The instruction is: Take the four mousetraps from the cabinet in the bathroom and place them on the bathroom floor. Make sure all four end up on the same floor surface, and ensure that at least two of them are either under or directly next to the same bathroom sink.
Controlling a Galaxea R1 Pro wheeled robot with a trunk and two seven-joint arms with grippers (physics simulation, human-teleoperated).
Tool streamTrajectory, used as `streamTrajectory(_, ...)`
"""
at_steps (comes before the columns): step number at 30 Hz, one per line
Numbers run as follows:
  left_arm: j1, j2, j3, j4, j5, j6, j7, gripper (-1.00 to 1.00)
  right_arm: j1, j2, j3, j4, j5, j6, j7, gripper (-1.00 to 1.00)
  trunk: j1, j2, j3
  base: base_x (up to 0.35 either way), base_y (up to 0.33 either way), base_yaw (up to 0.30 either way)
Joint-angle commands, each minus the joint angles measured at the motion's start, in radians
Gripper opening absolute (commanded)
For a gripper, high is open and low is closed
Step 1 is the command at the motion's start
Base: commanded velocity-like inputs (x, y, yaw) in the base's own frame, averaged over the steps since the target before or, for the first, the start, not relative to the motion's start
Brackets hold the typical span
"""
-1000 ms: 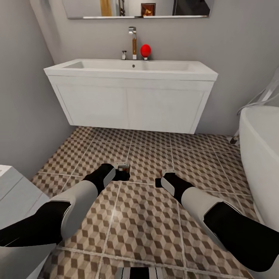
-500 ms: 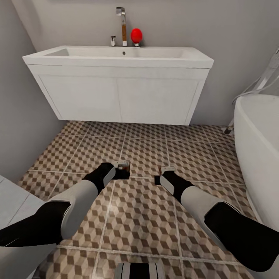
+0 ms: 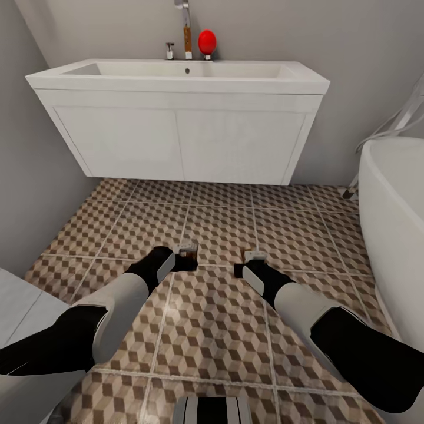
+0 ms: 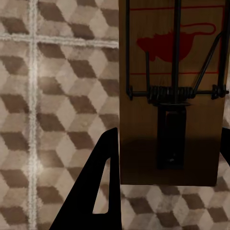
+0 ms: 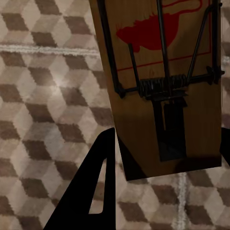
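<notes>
As the whole head view had slid downward over the last second, the mirror dropped out of it and the sink (image 3: 176, 73) came nearer, so I judged that the camera and the base had advanced, while both arms kept their pose. This meant the robot was almost close enough to lay the traps beside the vanity.

The left gripper (image 3: 187, 254) was pinching one mousetrap (image 4: 172, 91), which stood between its dark fingers (image 4: 93, 191). The right gripper (image 3: 253, 257) was closed on a second mousetrap (image 5: 160, 81) in the same way. Both traps hung above the bathroom floor (image 3: 218, 330), ahead of the grippers and short of the sink.

Each trap was a flat rectangular board of brown wood with a red mouse print, thin black wire bars and a coiled spring. The floor showed matte cube-pattern tiles with pale grout. The white vanity looked smooth and boxy.
</notes>
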Motion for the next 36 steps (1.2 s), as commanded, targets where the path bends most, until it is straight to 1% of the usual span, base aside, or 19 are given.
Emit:
streamTrajectory(1, 0.0, 0.0, 0.001, -0.002, 0.005, 0.005, 0.005, -1.0, -0.001, 0.0, 0.009, -0.005, -0.009, 0.004, -0.007, -1.0, 0.0, -0.001, -0.005, 0.0, 0.0, 0.0)
streamTrajectory(3, 0.0, 0.0, 0.001, -0.002, 0.005, 0.001, 0.005, -1.0, -0.001, -0.001, 0.009, -0.019, -0.009, 0.004, -0.007, -1.0, 0.001, -0.001, -0.012, 0.0, 0.0, 0.0)
streamTrajectory(5, 0.0, 0.0, 0.001, -0.001, 0.005, -0.018, 0.005, -1.0, -0.001, -0.001, 0.009, -0.033, -0.008, 0.004, -0.008, -1.0, 0.002, -0.002, -0.02, 0.0, 0.0, 0.0)
streamTrajectory(6, 0.0, 0.0, 0.001, 0.003, 0.005, -0.061, 0.005, -1.0, -0.001, -0.002, 0.009, -0.047, -0.009, 0.004, -0.008, -1.0, 0.002, -0.002, -0.024, 0.0, 0.0, 0.0)
streamTrajectory(11, 0.0, 0.0, 0.001, 0.017, 0.005, -0.123, 0.005, -1.0, -0.002, -0.002, 0.009, -0.092, -0.008, 0.005, -0.01, -1.0, 0.005, -0.003, -0.043, 0.0, 0.0, 0.0)
streamTrajectory(14, 0.0, 0.0, 0.0, 0.015, 0.005, -0.168, 0.005, -1.0, -0.013, -0.002, 0.009, -0.109, -0.008, 0.006, -0.011, -1.0, 0.006, -0.004, -0.055, 0.0, 0.0, 0.0)
streamTrajectory(18, 0.0, 0.0, 0.0, -0.002, 0.005, -0.204, 0.005, -1.0, -0.029, -0.002, 0.009, -0.114, -0.008, 0.006, -0.011, -1.0, 0.006, -0.004, -0.055, 0.0, 0.0, 0.0)
streamTrajectory(23, 0.0, 0.0, 0.0, -0.002, 0.005, -0.234, 0.004, -1.0, -0.035, -0.002, 0.009, -0.116, -0.008, 0.006, -0.011, -1.0, 0.006, -0.004, -0.055, 0.0, 0.0, 0.0)
streamTrajectory(36, 0.0, 0.0, -0.001, 0.002, 0.005, -0.248, -0.003, -1.0, -0.037, -0.003, 0.008, -0.122, -0.008, 0.006, -0.011, -1.0, 0.006, -0.004, -0.055, 0.0, 0.0, 0.0)
